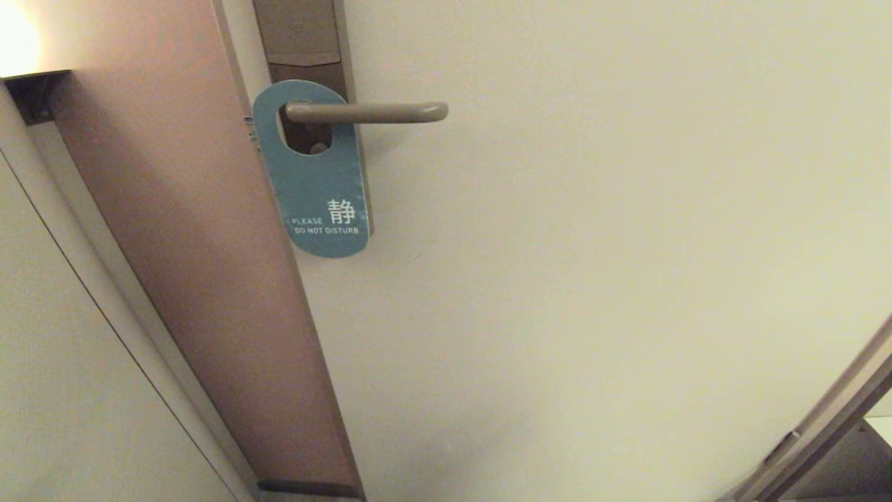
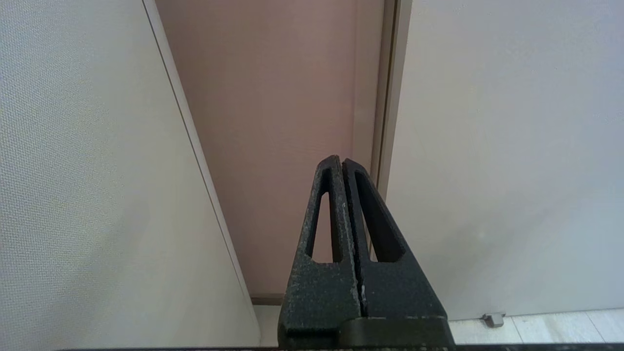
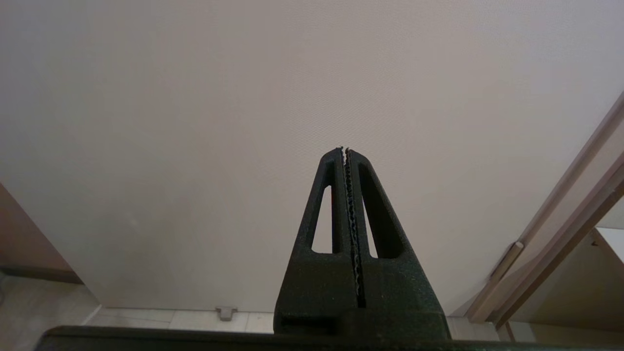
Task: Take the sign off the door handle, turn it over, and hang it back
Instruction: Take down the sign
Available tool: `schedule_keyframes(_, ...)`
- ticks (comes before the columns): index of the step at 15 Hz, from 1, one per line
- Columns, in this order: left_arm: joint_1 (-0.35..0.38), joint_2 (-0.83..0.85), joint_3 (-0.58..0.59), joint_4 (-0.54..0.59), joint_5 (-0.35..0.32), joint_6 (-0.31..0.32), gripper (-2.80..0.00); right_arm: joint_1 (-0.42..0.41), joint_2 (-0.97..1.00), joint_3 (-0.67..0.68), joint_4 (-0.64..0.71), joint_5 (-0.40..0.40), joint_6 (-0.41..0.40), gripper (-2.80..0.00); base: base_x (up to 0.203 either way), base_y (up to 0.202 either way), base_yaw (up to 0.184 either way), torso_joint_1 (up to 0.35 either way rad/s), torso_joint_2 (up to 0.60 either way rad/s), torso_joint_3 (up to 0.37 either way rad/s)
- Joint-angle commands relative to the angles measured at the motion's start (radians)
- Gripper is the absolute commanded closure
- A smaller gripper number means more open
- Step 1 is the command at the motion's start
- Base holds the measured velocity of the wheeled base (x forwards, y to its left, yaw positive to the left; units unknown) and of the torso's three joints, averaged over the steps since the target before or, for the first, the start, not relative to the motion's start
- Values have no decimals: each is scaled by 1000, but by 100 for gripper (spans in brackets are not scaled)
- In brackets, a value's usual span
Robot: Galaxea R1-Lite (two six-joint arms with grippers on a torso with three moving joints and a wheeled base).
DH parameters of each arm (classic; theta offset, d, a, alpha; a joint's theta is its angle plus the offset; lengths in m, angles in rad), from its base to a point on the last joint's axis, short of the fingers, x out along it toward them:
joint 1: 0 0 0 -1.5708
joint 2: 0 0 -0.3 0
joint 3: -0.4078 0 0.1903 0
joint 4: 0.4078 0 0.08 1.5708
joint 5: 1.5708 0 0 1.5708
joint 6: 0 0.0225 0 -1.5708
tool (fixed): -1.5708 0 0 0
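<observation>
The sign (image 1: 315,178) hangs teal side out on the door handle (image 1: 366,111), upper left of centre in the head view. Left gripper (image 2: 341,161) and right gripper (image 3: 344,150) are both pressed together, holding nothing, low near the door. Recommended: open 1 gripper, pinch the sign's lower edge, slide it off the lever's free end. Neither arm appears in the head view; the sign's reverse is hidden.

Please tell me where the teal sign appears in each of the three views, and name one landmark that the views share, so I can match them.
Head view: the sign hangs on the door handle, upper left of centre, teal side out.
Left wrist view: not in it; only the shut left gripper before the wall.
Right wrist view: not in it; only the shut right gripper.
Shared landmark: the pale door.
</observation>
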Motion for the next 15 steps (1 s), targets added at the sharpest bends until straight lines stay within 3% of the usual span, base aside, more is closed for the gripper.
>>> schedule_keyframes(1,0,2,0,0,0,0,0,0,0,0,0,0,0,0,0,0,0,0,0,0)
schedule_keyframes(10,0,2,0,0,0,0,0,1,0,0,0,0,0,0,0,0,0,0,0,0)
schedule_keyframes(15,0,2,-3,4,-14,40,0,0,0,0,0,0,0,0,0,0,0,0,0,0)
